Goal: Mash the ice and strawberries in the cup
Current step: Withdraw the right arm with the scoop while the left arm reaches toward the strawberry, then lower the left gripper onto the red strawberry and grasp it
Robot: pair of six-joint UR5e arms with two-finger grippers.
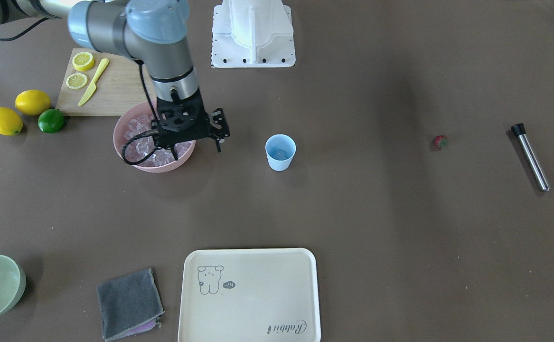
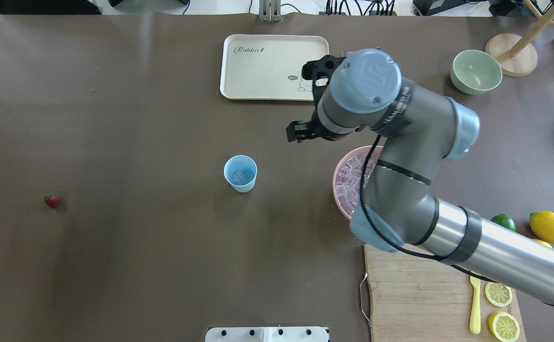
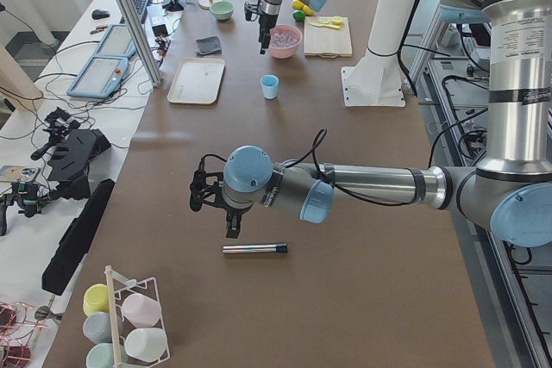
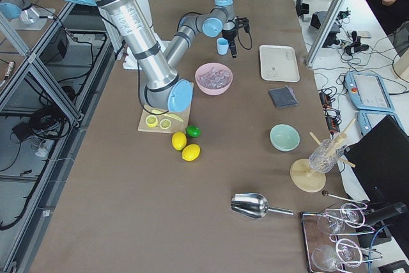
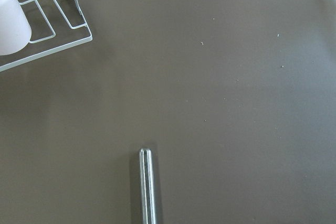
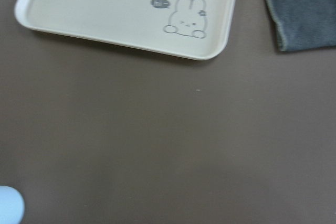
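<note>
2 arms [image 2: 447,228]: silver-grey tubes, blue caps, blk cables.

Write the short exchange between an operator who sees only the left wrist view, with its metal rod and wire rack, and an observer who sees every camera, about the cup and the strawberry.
Operator: What does the cup hold?
Observer: At least one clear piece of ice.
Operator: Where is the strawberry?
Observer: It lies on the table, apart from the cup, between it and the metal rod.
</note>
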